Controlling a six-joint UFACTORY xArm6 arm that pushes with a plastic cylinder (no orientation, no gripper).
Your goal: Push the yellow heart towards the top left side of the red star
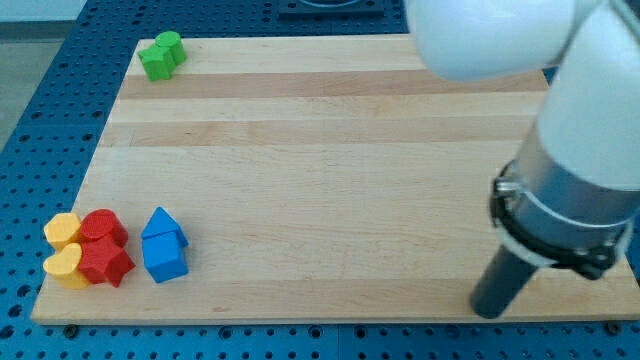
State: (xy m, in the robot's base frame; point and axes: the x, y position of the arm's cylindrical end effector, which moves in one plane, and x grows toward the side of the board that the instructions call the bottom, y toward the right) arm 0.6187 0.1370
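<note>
The yellow heart (66, 266) lies at the board's bottom left and touches the left side of the red star (106, 264). A second yellow block (62, 230) sits just above the heart. A second red block (103, 228) sits just above the star. My tip (489, 310) is at the view's bottom right near the board's front edge, far to the right of these blocks and touching none of them.
Two blue blocks (163, 246) stand just right of the red ones. Two green blocks lie at the board's top left corner. The white arm (560, 120) fills the view's top right. The wooden board (330, 130) lies on a blue perforated table.
</note>
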